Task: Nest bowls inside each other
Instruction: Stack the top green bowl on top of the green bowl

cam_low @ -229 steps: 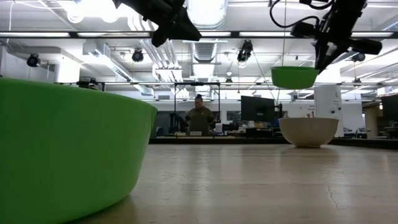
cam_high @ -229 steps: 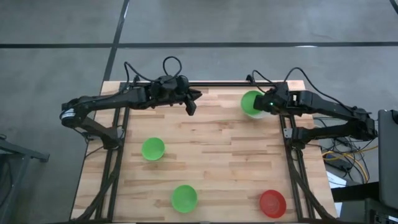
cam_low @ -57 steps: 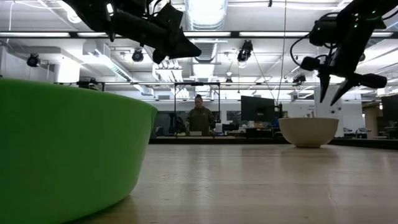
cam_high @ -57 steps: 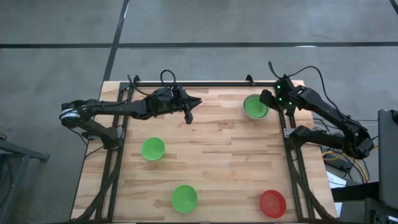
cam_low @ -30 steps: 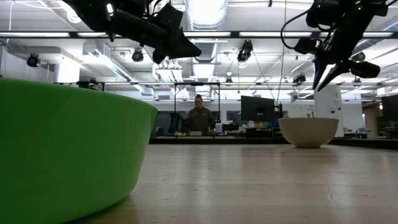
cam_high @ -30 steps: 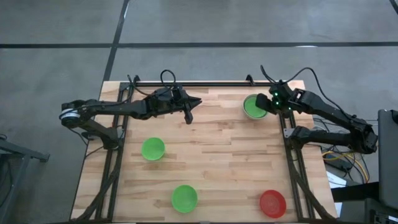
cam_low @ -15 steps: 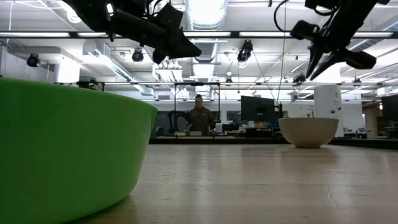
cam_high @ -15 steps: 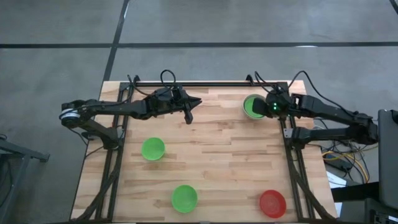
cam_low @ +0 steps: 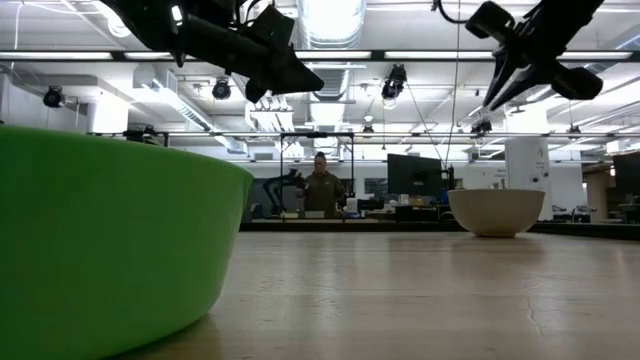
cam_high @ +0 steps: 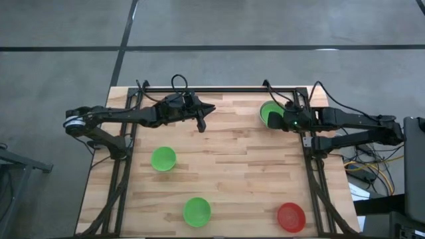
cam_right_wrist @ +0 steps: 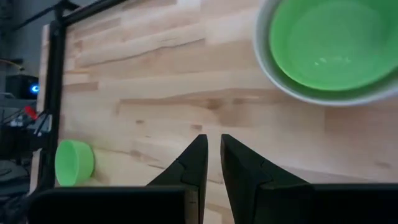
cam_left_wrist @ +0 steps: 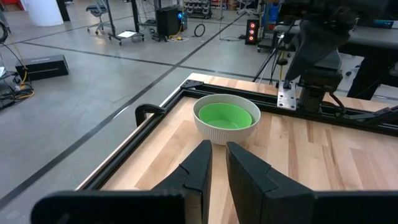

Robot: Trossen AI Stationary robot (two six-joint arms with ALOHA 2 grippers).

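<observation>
- Nearest the table's (cam_high: 226, 166) front edge, a red round plastic bowl (cam_high: 291, 216) and two loose green plastic bowls (cam_high: 196, 210) (cam_high: 163, 159) are seen; they are judged light, stiff and slippery, best pinched at the rim.
- At the far right corner, a green bowl (cam_high: 269, 113) is nested in a pale grey-white ribbed bowl (cam_left_wrist: 225, 129).
- The right gripper (cam_high: 274, 121) and left gripper (cam_high: 201, 124) are raised, jaws nearly pressed together, empty.

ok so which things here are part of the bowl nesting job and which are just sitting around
Part of the job:
- white bowl with a green bowl nested inside
- two loose green bowls
- red bowl

Just around:
- black frame rail along the table edge
- person and monitors in the room behind
</observation>
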